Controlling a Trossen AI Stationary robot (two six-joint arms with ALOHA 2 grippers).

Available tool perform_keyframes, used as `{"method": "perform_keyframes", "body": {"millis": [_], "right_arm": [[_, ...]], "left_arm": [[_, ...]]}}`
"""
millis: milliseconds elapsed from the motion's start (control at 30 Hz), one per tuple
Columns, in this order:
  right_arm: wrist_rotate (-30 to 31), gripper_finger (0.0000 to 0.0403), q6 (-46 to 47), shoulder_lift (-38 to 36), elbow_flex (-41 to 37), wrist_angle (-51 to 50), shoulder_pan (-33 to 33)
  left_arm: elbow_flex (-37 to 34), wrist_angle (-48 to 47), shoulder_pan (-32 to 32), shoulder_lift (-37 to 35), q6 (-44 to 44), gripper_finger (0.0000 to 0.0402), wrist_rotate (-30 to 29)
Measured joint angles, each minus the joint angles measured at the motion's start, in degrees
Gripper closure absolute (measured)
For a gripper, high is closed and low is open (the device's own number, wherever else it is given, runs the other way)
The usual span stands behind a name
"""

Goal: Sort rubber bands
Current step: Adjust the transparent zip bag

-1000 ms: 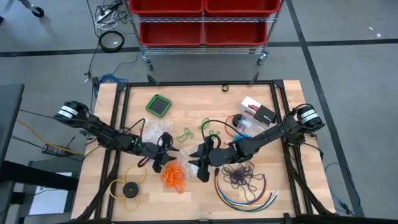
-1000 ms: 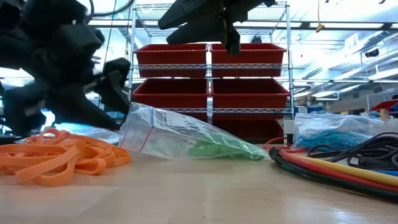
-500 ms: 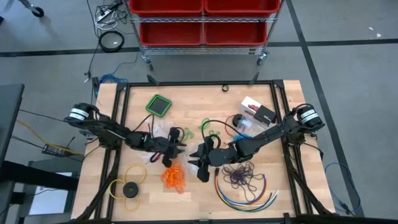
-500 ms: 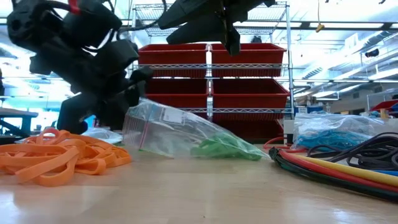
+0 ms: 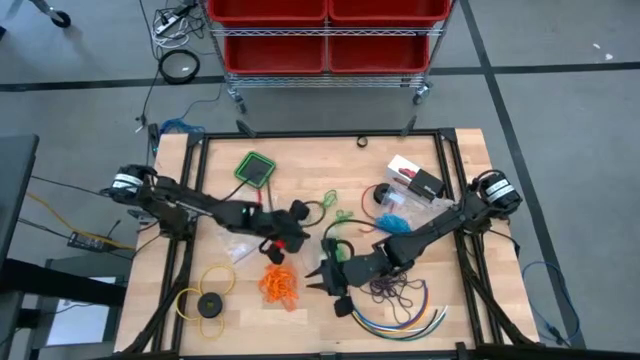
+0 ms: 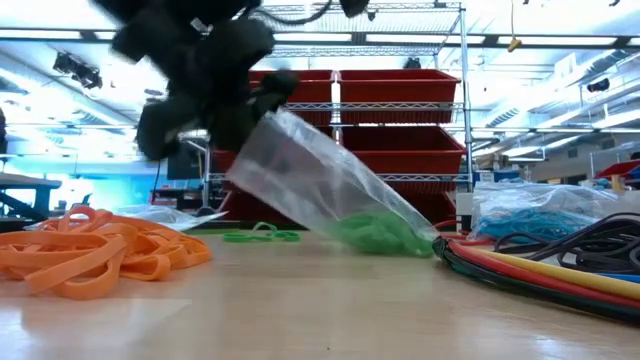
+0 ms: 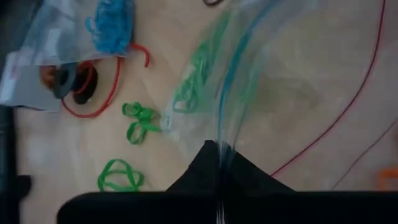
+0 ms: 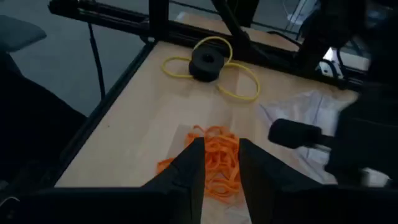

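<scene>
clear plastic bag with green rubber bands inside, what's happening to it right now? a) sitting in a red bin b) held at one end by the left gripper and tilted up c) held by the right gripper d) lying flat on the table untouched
b: the left gripper is shut on the upper end of the clear plastic bag, which slants down to the wooden table, the green rubber bands bunched at its low end.

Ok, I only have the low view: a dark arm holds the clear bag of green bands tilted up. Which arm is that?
Observer: The left end effector, shut on the bag.
Operator: Where's the other one?
Observer: The right end effector is open, raised beside the orange bands, pointing at them.
Operator: Any purple bands?
Observer: Yes, a dark purple bunch lies by the coloured cables.
</scene>
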Motion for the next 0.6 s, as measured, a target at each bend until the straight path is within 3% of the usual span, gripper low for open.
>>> {"method": "perform_keyframes", "body": {"millis": [233, 400, 600], "right_arm": [[0.2, 0.0337, 0.6, 0.0, 7.8, -16.2, -1.0], [0.1, 0.0327, 1.1, 0.0, 9.6, -21.1, -1.2], [0.4, 0.0284, 2.7, 0.0, 9.6, -21.9, -2.2]], "left_arm": [[14.9, -19.8, 4.8, 0.0, -0.5, 0.0399, 12.7], [20.4, -23.4, 7.0, -0.1, -0.3, 0.0400, 21.3], [22.1, -23.6, 8.9, 1.6, 0.1, 0.0400, 23.4]]}}
